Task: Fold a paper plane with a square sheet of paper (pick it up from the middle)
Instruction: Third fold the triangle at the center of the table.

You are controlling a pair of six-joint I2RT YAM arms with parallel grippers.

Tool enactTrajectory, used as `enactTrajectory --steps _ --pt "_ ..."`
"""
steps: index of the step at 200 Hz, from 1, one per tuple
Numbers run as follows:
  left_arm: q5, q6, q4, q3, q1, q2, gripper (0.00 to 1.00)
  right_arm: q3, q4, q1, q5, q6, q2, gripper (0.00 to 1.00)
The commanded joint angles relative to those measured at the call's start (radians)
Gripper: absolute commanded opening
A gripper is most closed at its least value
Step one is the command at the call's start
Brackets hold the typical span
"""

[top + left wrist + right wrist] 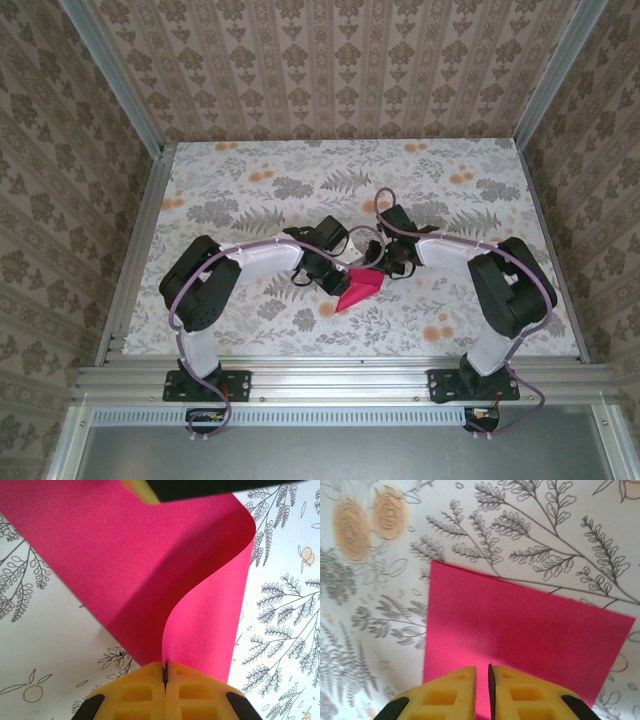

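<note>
The square sheet of paper (pixel 358 290) is bright magenta and lies between the two grippers at the table's middle. My left gripper (pixel 165 666) is shut on one edge of the sheet (pixel 150 570), which curls up and over from the table into its jaws. My right gripper (pixel 482 669) hangs low over the flat part of the sheet (pixel 520 625). Its jaws stand a narrow slit apart, with pink showing through the slit, and I see no paper pinched between them. One right fingertip (pixel 142 491) shows at the sheet's far edge in the left wrist view. In the top view the left gripper (pixel 335 272) and right gripper (pixel 383 262) nearly meet.
The table (pixel 250 200) has a cloth printed with grey ferns and orange flowers. Aluminium rails (pixel 130 260) frame its sides and patterned walls stand behind and beside it. Both arms bend inward from their bases at the near edge.
</note>
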Motion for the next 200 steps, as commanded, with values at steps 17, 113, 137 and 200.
enactTrajectory --steps 17,113,137,200 --pt "0.028 0.026 -0.029 0.043 0.001 0.029 0.05 0.064 -0.118 -0.005 -0.016 -0.128 0.076 0.16" --pt "0.003 0.024 -0.034 0.062 0.002 0.052 0.05 0.071 -0.121 -0.005 -0.044 -0.158 0.111 0.16" --pt "-0.005 0.022 -0.032 0.063 0.002 0.052 0.05 0.070 -0.121 -0.005 -0.044 -0.158 0.112 0.16" --pt "-0.024 0.026 -0.029 0.059 0.007 0.049 0.05 0.067 -0.120 -0.005 -0.046 -0.156 0.116 0.15"
